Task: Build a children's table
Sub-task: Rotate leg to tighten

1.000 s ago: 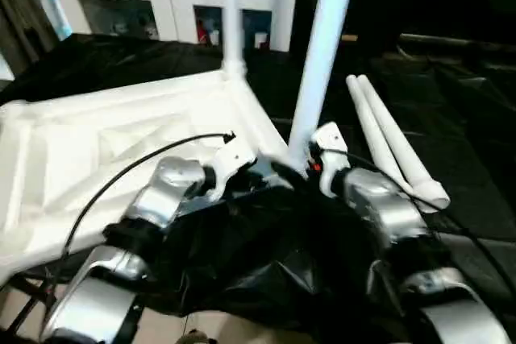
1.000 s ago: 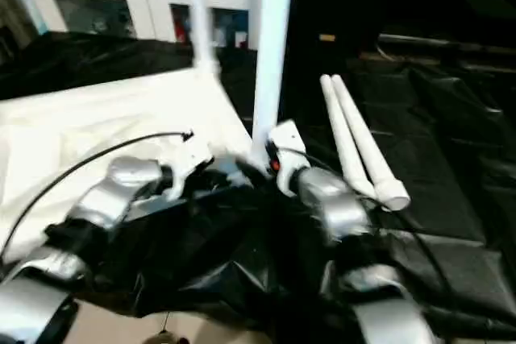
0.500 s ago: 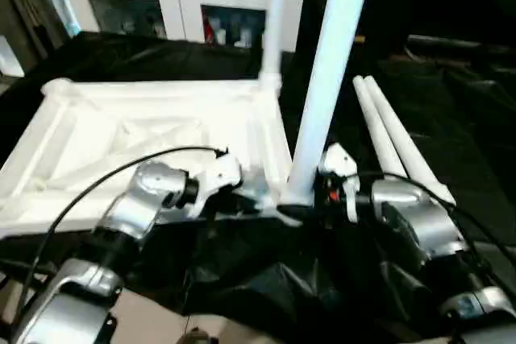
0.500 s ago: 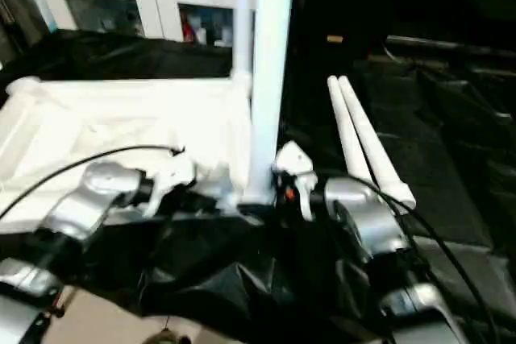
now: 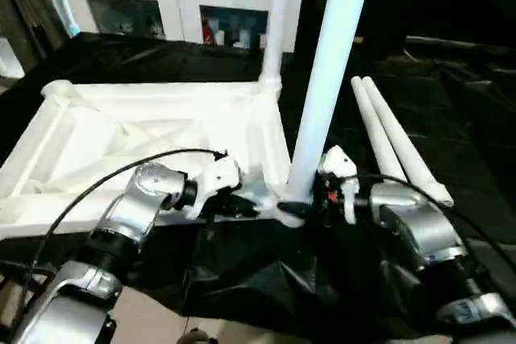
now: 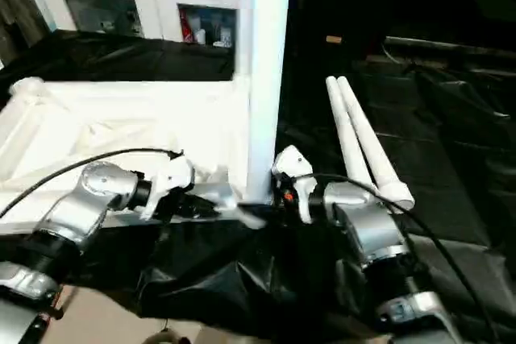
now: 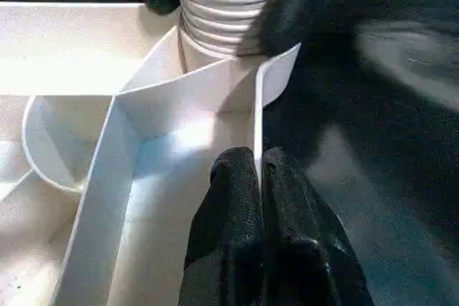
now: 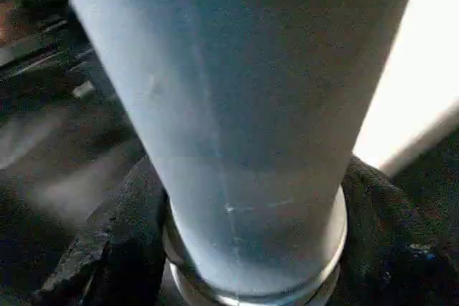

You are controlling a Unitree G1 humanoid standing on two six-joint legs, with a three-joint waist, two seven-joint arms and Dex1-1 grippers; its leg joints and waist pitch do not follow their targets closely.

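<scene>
The children's table top [image 5: 121, 130] lies upside down on black cloth, ribbed underside up. One white leg [image 5: 272, 30] stands in its far right corner. A second leg [image 5: 326, 86] stands in the near right corner, its end [image 7: 215, 12] sitting at the threaded corner post. My right gripper [image 5: 300, 209] is at this leg's base, with black fingers [image 8: 118, 256] pressed on both sides of it. My left gripper [image 7: 257, 173] is shut on the thin rim wall of the top beside that corner. Two loose legs [image 5: 395, 142] lie side by side to the right.
A white cabinet with glass doors [image 5: 161, 2] stands behind the table top. Black cloth [image 5: 459, 102] [image 5: 258, 279] covers the work surface and bunches up in front of my arms. A cable [image 5: 121, 175] loops over my left forearm.
The table top has swung, so its standing legs have shifted. My grippers stay at the near right corner, the right one at the leg's base and the left one on the rim.
</scene>
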